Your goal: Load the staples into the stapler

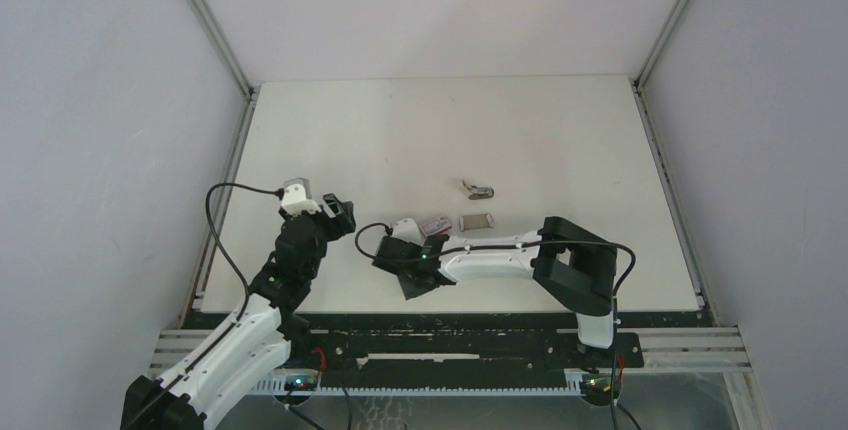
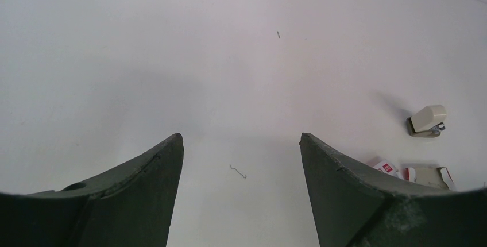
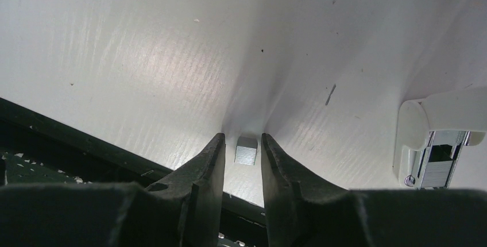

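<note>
Straddling the staples with the right gripper, jaws set narrowly to either side of the block with slivers of worktop between, so not yet pinching. Squarely between the tips; seemingly seen end-on, long axis hard to judge. Off to this gripper's right, near but apart: the stapler, metal channel running back toward the wrist. Farther away, left gripper spread wide, holding nothing.
</note>
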{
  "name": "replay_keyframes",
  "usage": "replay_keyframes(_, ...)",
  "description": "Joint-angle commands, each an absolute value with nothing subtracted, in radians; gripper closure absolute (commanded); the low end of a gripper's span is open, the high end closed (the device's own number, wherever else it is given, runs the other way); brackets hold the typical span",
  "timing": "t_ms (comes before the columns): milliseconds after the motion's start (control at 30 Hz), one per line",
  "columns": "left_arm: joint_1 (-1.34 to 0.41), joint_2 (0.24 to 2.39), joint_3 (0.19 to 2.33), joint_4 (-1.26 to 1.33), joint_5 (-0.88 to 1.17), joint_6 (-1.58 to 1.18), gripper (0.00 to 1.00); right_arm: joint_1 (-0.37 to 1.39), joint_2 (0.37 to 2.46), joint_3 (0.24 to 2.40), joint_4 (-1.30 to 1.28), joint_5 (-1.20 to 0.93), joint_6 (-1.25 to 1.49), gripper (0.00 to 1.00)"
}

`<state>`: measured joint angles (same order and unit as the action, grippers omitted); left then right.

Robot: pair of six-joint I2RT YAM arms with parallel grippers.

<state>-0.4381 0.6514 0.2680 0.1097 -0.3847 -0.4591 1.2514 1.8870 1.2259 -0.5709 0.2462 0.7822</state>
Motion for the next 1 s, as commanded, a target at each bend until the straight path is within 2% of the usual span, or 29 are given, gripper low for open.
replay_keyframes(0,-0.434,0.637,0.247,0.13,-0.402,-0.44,0.22,1.265,1.89,1.269,-0.583,0.272,0.793,0.75)
replay_keyframes(433,-0.434,0.622,0.245,0.128,-0.402,-0.44,0.21,1.282,1.896,1.282,-0.63,0.3,0.799,0.77)
replay_keyframes(767,-0.435,0.613,0.243,0.126,-0.397,-0.439,0.21,1.284,1.904,1.282,-0.618,0.303,0.797,0.86)
replay_keyframes(967,-0.434,0.642,0.243,0.16,-0.332,-0.432,0.21,1.276,1.812,1.281,-0.588,0.302,0.738,0.88)
